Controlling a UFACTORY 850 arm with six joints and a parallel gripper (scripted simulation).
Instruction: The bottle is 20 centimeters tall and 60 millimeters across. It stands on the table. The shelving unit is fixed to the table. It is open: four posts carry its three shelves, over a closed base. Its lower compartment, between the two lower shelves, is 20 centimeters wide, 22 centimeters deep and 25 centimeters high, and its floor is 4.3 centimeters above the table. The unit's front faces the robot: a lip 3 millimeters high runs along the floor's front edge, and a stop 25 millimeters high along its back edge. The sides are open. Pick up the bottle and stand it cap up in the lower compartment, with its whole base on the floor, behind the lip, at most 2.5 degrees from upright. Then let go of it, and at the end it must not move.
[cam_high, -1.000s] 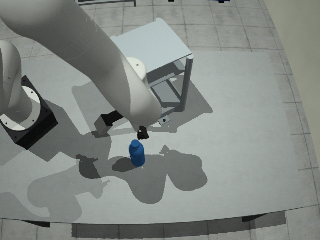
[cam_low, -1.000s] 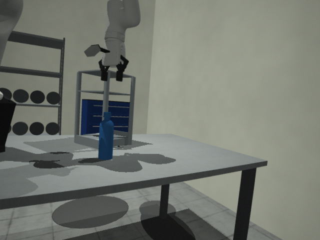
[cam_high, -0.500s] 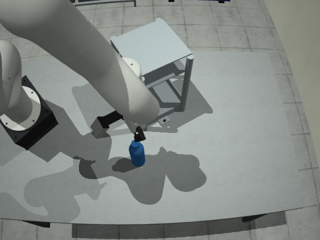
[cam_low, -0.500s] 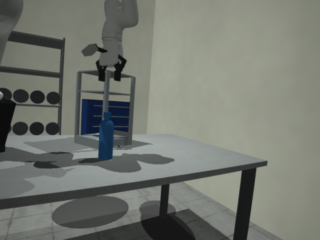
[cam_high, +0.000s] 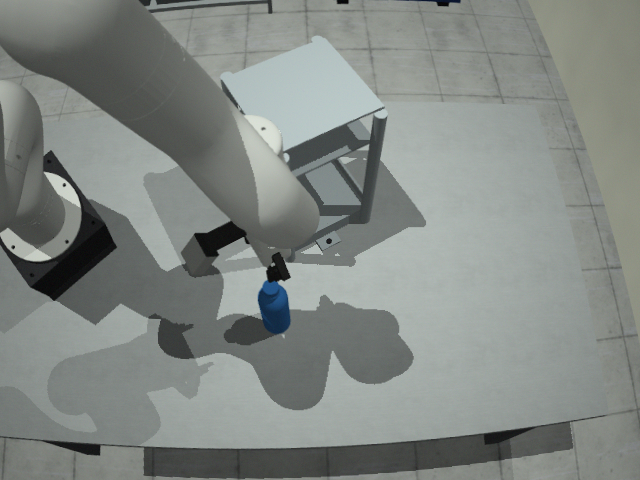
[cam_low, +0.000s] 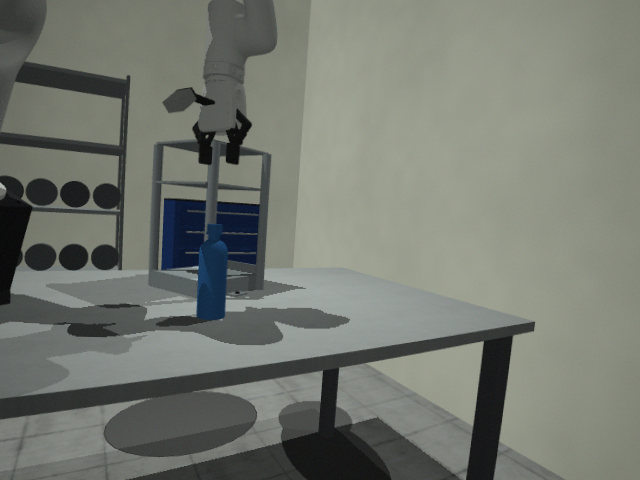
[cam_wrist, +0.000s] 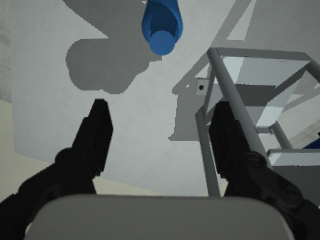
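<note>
A: Grey surface (cam_low: 392, 315), tiled floor below, pale wall behind. Where is the bottle?

B: Bottle (cam_low: 211, 273) stands cap up on the surface, in front of the shelf unit (cam_low: 155, 217) and apart from it. Top view puts the bottle (cam_high: 273, 307) near the unit's front corner post (cam_high: 373, 170).

A: Claw?

B: Claw (cam_low: 219, 152) hangs high above the bottle, pointing down, level with the unit's top shelf in the exterior view. Fingers stand wide, a little short of full spread, with nothing between them.

A: Wrist view?

B: Both dark fingers frame bare surface. Bottle cap (cam_wrist: 162, 42) shows at the upper edge, ahead of the gap rather than inside it. Unit's frame sits to the right.

A: Compartment?

B: Lower compartment holds no bottle.
</note>
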